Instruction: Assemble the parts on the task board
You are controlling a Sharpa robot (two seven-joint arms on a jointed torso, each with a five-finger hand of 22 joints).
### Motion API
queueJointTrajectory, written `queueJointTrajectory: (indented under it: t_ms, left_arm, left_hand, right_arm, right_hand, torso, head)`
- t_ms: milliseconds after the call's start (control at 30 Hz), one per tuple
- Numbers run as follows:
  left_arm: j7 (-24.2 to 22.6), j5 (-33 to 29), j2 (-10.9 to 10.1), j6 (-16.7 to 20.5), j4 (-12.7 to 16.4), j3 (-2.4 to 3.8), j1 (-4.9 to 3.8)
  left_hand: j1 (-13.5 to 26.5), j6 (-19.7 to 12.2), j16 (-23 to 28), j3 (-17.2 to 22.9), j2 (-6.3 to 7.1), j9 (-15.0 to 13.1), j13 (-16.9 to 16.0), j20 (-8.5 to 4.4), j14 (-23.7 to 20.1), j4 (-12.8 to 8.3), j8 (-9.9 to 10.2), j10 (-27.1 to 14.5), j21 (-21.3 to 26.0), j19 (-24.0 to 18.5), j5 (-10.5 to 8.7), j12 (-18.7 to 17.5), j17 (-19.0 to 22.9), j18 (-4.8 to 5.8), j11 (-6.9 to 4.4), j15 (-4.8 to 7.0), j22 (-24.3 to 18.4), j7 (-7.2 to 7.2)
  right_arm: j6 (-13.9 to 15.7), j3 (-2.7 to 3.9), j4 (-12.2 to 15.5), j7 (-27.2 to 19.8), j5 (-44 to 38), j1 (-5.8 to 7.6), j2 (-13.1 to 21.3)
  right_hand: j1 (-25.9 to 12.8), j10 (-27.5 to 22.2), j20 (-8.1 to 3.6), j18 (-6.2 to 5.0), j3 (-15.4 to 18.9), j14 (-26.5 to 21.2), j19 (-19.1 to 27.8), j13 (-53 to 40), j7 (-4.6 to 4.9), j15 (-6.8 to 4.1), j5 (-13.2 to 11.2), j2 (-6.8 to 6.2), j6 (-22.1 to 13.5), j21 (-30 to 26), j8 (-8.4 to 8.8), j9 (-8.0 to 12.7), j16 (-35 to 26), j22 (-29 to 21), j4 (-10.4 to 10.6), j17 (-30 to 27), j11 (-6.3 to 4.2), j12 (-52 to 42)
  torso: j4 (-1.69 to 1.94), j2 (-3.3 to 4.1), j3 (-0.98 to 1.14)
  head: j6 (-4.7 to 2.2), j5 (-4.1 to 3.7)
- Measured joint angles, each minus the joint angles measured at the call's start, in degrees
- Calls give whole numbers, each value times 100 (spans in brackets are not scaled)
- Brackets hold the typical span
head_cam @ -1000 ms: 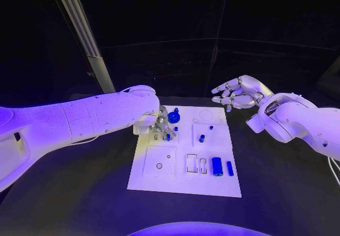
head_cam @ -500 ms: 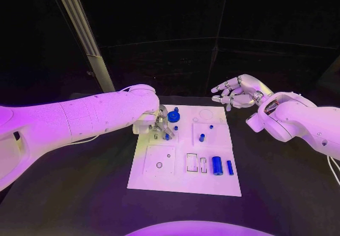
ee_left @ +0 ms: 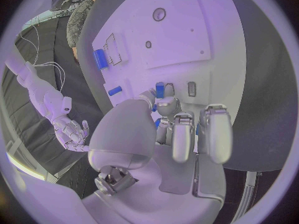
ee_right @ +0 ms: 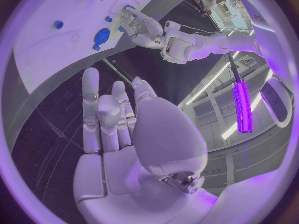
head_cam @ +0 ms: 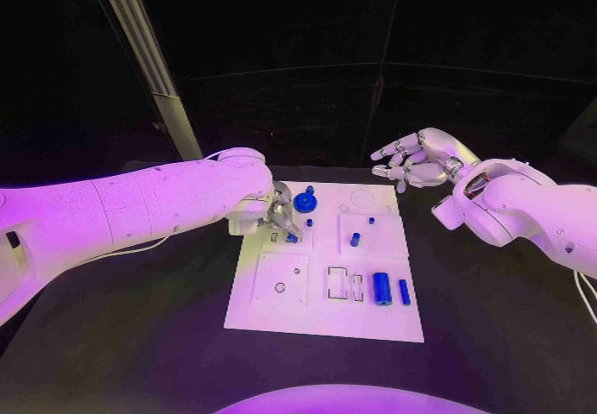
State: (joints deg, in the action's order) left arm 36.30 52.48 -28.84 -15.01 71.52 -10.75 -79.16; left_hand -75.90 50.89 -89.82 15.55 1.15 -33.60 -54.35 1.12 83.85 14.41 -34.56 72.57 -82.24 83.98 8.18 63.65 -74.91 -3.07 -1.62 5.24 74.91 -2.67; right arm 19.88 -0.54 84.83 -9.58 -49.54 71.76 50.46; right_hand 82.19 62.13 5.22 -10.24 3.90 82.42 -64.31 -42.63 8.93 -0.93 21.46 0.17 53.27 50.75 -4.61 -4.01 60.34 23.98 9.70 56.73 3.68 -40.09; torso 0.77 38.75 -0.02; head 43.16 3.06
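Several small blue parts (head_cam: 380, 290) lie on the white task board (head_cam: 326, 319) mid-counter, likely light, stiff and slippery, best pinched by their sides; left hand (head_cam: 276, 221) fingers pinch one at the board's upper left, right hand (head_cam: 417, 162) fingers spread, holding nothing.

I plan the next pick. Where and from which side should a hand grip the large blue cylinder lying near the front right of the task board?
Probably across the round sides at the middle of the large blue cylinder, coming from above. It lies flat on the task board, with a thinner blue pin close beside it, so the fingers must stay narrow.
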Motion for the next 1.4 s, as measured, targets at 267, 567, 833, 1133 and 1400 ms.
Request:
queueJointTrajectory:
  t_ms: [267,567,833,1133,1400]
  left_arm:
    - [-43,-3,-220,433,237,0,0]
    - [-44,26,-333,862,367,-3,47]
    - [-26,118,-320,1043,317,-6,138]
    - [11,173,-289,1059,276,2,195]
    - [47,192,-289,991,291,12,198]
  left_hand:
    - [393,2,0,763,212,-117,-46,0,0,-230,-77,57,21,0,-43,0,0,0,-15,0,0,-1]
    - [450,2,0,845,265,-162,-86,1,0,-250,-109,84,21,0,-46,36,0,0,-1,-1,0,-2]
    - [501,2,0,923,269,-165,-93,1,0,-297,-109,84,21,0,-64,68,0,0,-1,-1,0,-3]
    - [556,11,0,1018,323,-186,-98,1,-1,-392,-111,86,21,0,-68,68,0,0,-2,-2,0,-11]
    - [555,11,0,1036,323,-185,-98,1,-1,-391,-121,105,21,-1,-82,68,0,0,-21,-1,0,-12]
  right_arm:
    - [-1,0,-17,-3,0,0,3]
    - [-4,0,-31,-9,0,0,15]
    - [-11,0,-33,-15,1,0,15]
    - [-20,0,-26,-24,1,-1,20]
    - [-29,0,-32,-31,1,-1,19]
  right_hand:
    - [0,0,0,0,0,0,0,0,0,0,0,0,0,0,0,0,0,0,0,0,0,0]
    - [0,0,0,0,0,0,0,6,0,0,0,0,0,0,0,0,-32,-2,0,-6,0,0]
    - [0,0,0,0,0,0,0,6,0,0,0,0,0,0,0,0,-32,-4,0,-6,0,0]
    - [0,0,0,1,0,0,0,6,0,0,0,0,0,0,0,0,-32,-4,0,-5,0,0]
    - [0,0,0,1,0,0,0,5,0,0,0,0,0,0,0,0,-32,-4,0,-5,0,0]
  torso:
    - [5,-2,3]
    - [-1,-1,3]
    - [-8,3,3]
    - [-16,3,0]
    - [-17,3,-1]
  head:
    - [0,23]
    - [-1,34]
    - [5,69]
    - [17,79]
    - [31,79]
